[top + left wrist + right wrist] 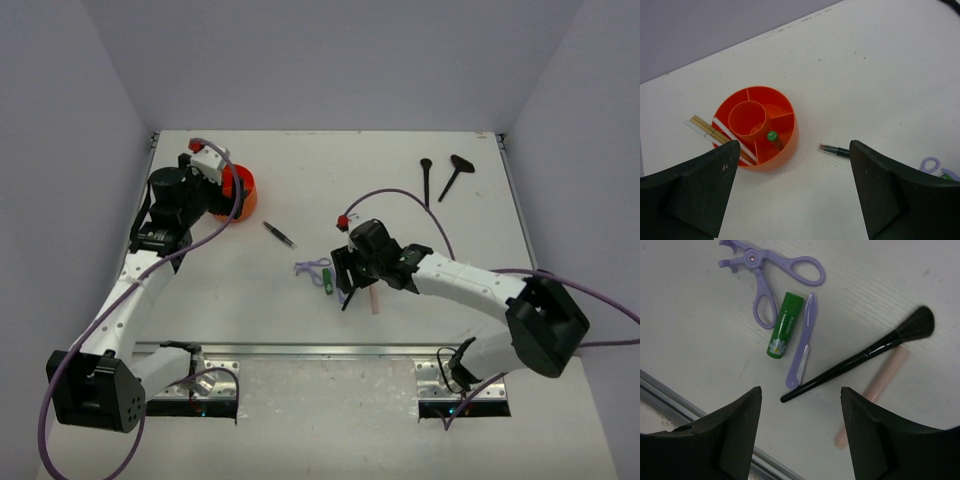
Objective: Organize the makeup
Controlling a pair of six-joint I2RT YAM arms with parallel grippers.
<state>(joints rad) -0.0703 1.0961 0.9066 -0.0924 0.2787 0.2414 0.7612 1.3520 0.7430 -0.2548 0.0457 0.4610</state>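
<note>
The orange divided tub (785, 150) holds a green tube (771, 135) and thin pale sticks (707, 130). My left gripper (795, 170) is open and empty above the table, just in front of the tub (245, 195). A dark pencil (835, 149) lies to the tub's right. My right gripper (801, 388) is open and empty above a cluster: a black brush (860, 360), a pink stick (880, 382), a green tube (785, 325), a lilac blade tool (804, 342) and a lilac looped tool (762, 270). Two more black brushes (440, 178) lie at the far right.
A metal rail (320, 350) runs along the table's front edge, in front of the right gripper (350, 275). Grey walls enclose the table on three sides. Purple cables loop off both arms.
</note>
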